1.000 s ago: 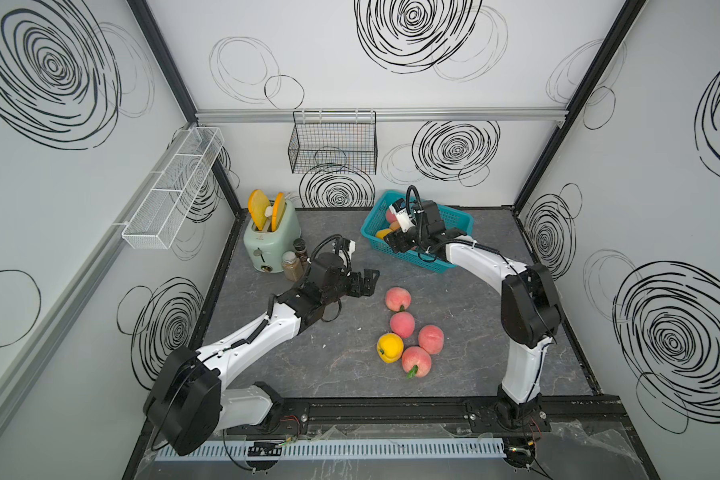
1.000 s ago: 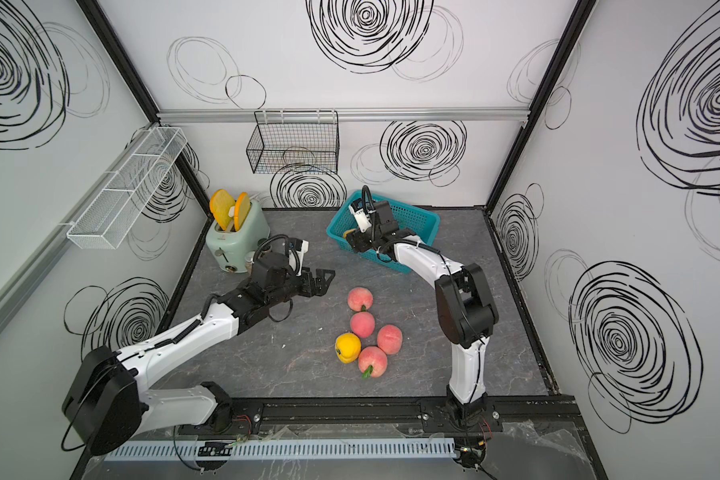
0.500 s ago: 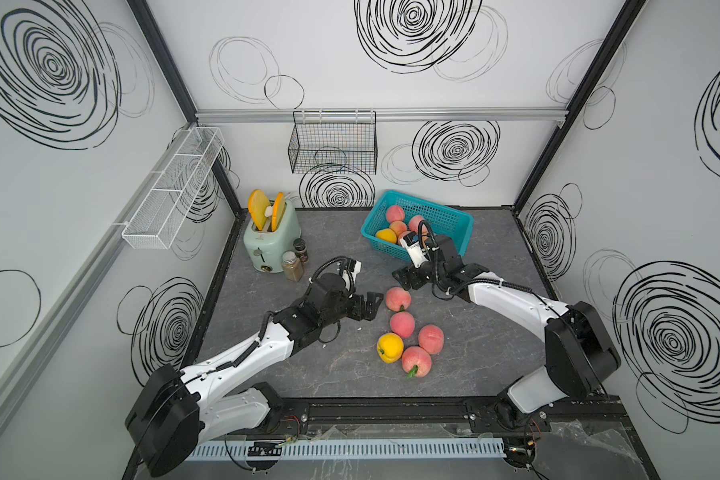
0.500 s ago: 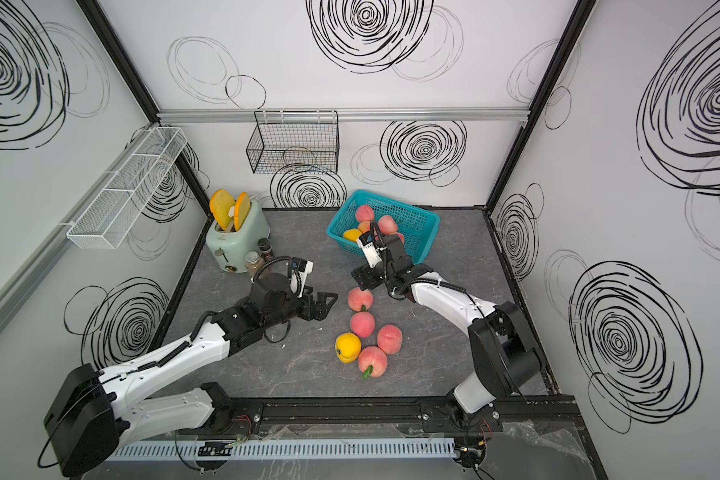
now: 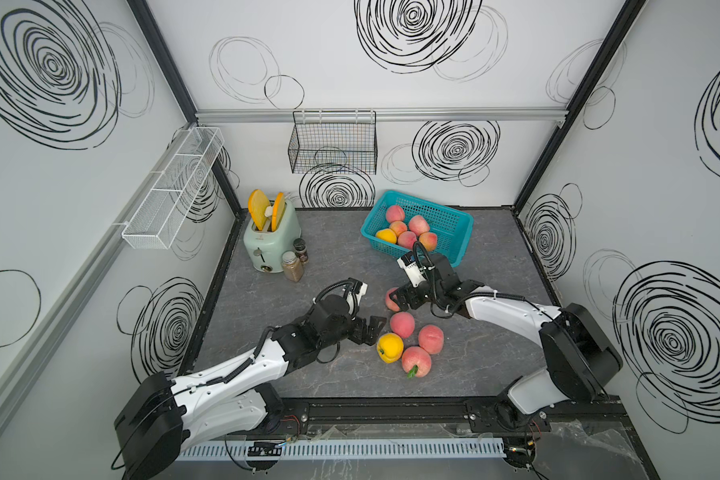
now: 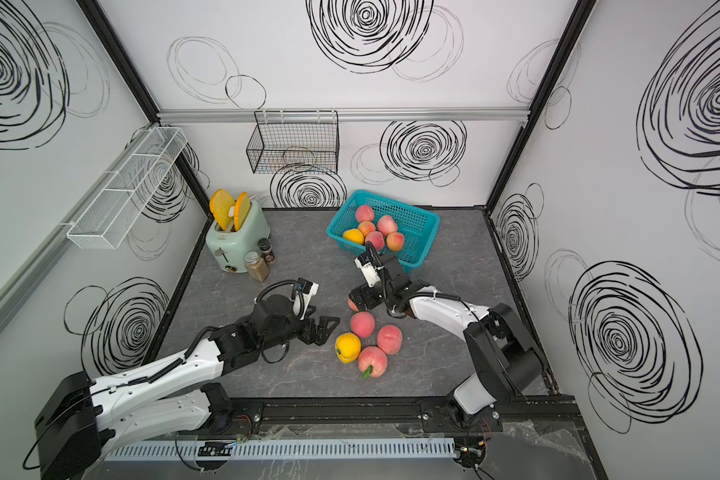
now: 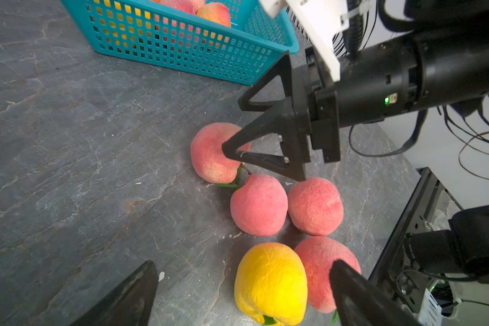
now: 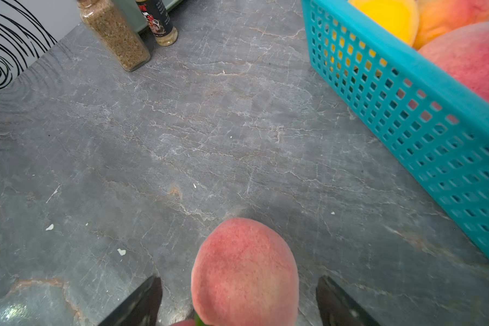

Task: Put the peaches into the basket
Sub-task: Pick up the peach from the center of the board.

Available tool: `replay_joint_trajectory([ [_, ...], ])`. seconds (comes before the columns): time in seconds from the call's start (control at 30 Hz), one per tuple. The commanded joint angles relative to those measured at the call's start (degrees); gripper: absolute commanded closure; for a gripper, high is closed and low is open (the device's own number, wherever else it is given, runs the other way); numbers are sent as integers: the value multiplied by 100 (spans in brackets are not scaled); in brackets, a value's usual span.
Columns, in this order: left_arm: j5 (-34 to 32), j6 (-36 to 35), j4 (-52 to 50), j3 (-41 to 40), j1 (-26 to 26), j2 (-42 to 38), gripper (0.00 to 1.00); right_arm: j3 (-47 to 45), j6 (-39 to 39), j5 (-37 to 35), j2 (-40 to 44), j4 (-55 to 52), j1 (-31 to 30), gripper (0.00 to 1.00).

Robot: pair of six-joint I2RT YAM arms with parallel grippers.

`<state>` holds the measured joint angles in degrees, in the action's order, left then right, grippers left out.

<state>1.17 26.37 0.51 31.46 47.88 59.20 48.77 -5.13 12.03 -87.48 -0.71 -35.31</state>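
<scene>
Several peaches [image 5: 418,224] lie in the turquoise basket [image 5: 447,224] at the back right, seen in both top views [image 6: 416,220]. More peaches sit mid-table: three pink ones clustered [image 5: 402,324] around a yellow one [image 5: 390,347]. Another pink peach [image 8: 244,271] lies apart from these. My right gripper [image 8: 240,304] stands open astride it, with a gap on each side; it also shows from above [image 5: 402,299]. My left gripper [image 7: 243,296] is open, low over the table [image 5: 373,330]. The yellow peach [image 7: 270,282] lies just ahead between its fingers, untouched.
A mint toaster [image 5: 271,241] holding orange slices stands at the back left, with two spice jars [image 5: 292,266] beside it. A black wire basket [image 5: 333,149] hangs on the back wall and a white mesh rack [image 5: 171,191] on the left wall.
My right arm came away from the basket, down to the table, its jaws widening around a pink peach. The left arm drew back and slightly right toward the yellow peach, staying open.
</scene>
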Motion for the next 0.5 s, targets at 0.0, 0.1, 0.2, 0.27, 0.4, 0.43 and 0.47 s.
replay_joint_trajectory([
  [0.0, -139, 35, 210, -124, 80, -110, 2, -79, -102, 167, -67, 329, -32, 10],
  [0.1, -147, 41, 221, -206, 134, -141, 2, -118, -129, 226, -120, 378, -33, 9],
  [0.2, -157, 59, 264, -287, 152, -159, 2, -149, -144, 264, -147, 405, -43, 9],
  [0.27, -161, 78, 326, -324, 172, -138, 2, -162, -133, 255, -191, 399, -46, 9],
  [0.4, -182, 101, 409, -368, 226, -68, 2, -183, -125, 220, -290, 413, -55, 8],
  [0.43, -195, 101, 426, -367, 243, -56, 2, -188, -124, 221, -325, 428, -55, 8],
  [0.47, -209, 97, 440, -378, 262, -40, 2, -199, -127, 218, -358, 447, -55, 8],
])
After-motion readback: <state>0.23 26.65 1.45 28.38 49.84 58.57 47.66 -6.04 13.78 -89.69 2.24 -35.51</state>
